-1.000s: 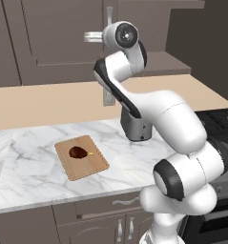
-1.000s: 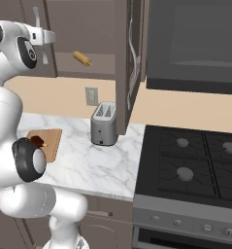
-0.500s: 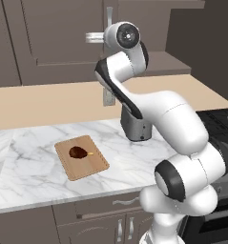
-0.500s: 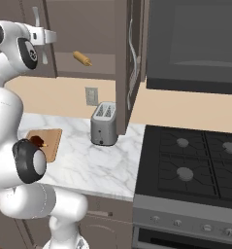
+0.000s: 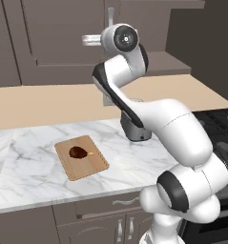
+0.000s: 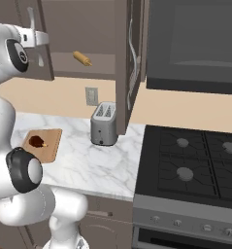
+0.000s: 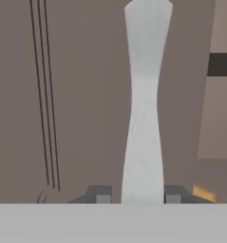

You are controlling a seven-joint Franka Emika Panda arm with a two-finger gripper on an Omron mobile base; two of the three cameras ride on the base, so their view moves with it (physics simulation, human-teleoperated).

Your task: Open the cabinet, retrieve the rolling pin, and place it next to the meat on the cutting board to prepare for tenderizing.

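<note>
Two fingertips of the end effector sit narrowly either side of the left door's silver handle. Right cabinet door stands edge-on, open. Rolling pin lies on the inner shelf. Meat rests centrally on the cutting board; bare marble tabletop surrounds it.

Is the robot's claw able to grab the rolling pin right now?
Probably not yet. The claw is open around the cabinet handle, and the rolling pin lies apart on the uncovered shelf. After moving clear, nothing seems to block it.
</note>
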